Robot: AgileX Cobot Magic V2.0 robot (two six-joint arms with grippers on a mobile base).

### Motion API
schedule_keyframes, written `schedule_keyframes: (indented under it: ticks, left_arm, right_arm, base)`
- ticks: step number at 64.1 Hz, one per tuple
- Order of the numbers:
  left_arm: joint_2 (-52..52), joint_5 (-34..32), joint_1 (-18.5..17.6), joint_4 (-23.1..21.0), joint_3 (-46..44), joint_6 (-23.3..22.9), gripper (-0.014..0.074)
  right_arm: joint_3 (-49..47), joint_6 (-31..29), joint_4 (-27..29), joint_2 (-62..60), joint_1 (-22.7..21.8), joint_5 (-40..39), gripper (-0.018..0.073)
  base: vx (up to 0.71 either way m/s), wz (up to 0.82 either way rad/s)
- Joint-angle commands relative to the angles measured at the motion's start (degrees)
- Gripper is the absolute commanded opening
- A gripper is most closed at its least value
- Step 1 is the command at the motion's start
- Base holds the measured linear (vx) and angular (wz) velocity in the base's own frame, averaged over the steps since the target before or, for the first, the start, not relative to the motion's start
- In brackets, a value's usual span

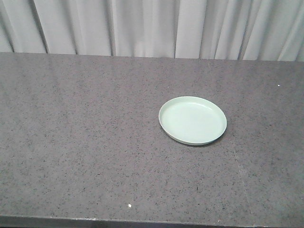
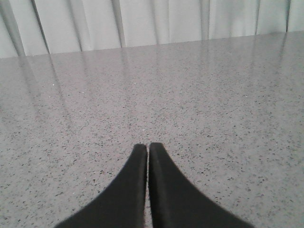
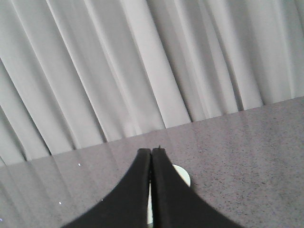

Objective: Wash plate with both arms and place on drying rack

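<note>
Plate (image 1: 192, 120): one, on counter (image 1: 71, 142); left gripper (image 2: 148, 145), right gripper (image 3: 151, 150) seemingly closed.

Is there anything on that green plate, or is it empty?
Empty. The plate lies flat on the grey counter, rim up, and its whole pale inside shows bare in the front view.
</note>
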Motion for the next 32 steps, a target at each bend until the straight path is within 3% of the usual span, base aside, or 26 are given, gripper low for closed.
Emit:
schedule_keyframes:
  ticks: [1, 12, 23, 32]
  left_arm:
    - [-0.8, -3.8, -0.3, 0.1, 1.4, -0.1, -0.0006]
    - [-0.8, -3.8, -0.3, 0.1, 1.4, -0.1, -0.0006]
    - [-0.8, -3.8, -0.3, 0.1, 1.4, -0.1, -0.0006]
    - [-0.8, -3.8, -0.3, 0.1, 1.4, -0.1, -0.0006]
  right_arm:
    - [-7.1, -5.6, -0.4, 6.4, -0.3, 0.0, 0.0036]
    - [-13.5, -10.9, -0.1, 16.1, -0.3, 0.3, 0.0242]
    - [-15.1, -11.5, -0.3, 24.0, -0.3, -7.8, 0.0579]
    - [-15.7, -12.2, -0.3, 28.3, -0.3, -15.1, 0.0673]
  base:
    - [0.00, 0.00]
    - [0.00, 0.00]
    - [0.00, 0.00]
    - [0.00, 0.00]
